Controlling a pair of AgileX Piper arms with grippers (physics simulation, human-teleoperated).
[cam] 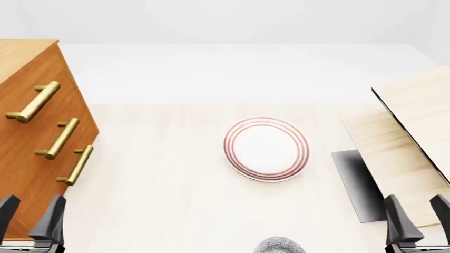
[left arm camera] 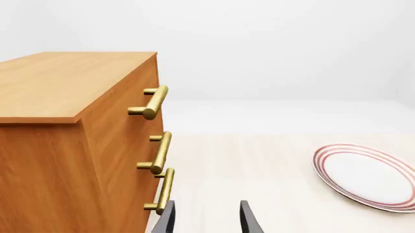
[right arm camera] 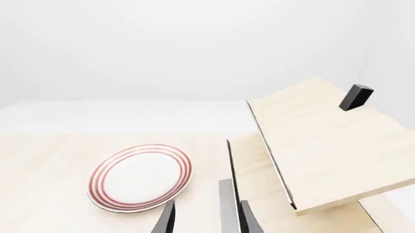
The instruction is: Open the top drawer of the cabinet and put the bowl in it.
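The cabinet (cam: 31,137) stands at the table's far left with all three drawers shut; the top drawer (cam: 35,87), marked by its uppermost brass handle (cam: 33,101), is flush with the others. Just in front of the cabinet's near corner the left gripper (cam: 31,217) waits with fingers spread wide and empty, probably placed to rise toward that handle. Right of the cabinet lies the red-ringed plate (cam: 266,148), and nearer the arms the speckled bowl (cam: 280,246) peeks in. Furthest from the cabinet, beside pale boards (cam: 411,132), the right gripper (cam: 416,217) is likewise apart, empty.
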